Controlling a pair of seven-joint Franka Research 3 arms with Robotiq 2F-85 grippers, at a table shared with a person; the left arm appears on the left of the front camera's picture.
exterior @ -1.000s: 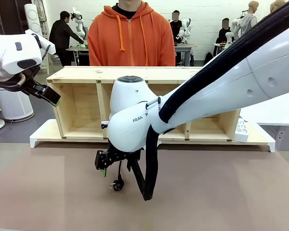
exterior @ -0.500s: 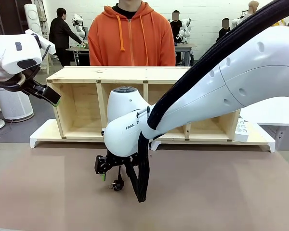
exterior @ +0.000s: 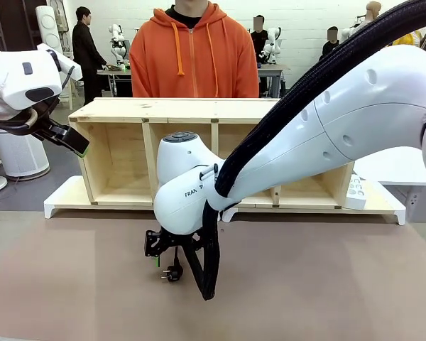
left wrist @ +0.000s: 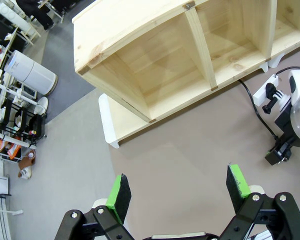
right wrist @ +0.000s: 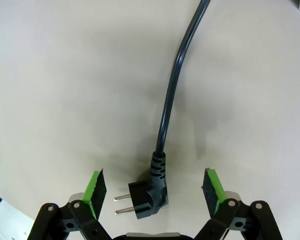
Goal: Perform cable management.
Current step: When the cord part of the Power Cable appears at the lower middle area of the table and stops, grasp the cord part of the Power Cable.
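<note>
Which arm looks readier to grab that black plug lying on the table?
Right. The right arm's fingers are open, low over the table, with the plug of the cable between them. The left arm's fingers hang high and far off, near the wooden shelf's end.

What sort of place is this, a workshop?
Probably a robotics lab: the right gripper hovers open over a cable on a table, a person watches from behind a wooden shelf, and other people stand farther back.

The cable (right wrist: 166, 110) lies on the table (exterior: 341, 284) before the shelf (exterior: 121, 160).
</note>
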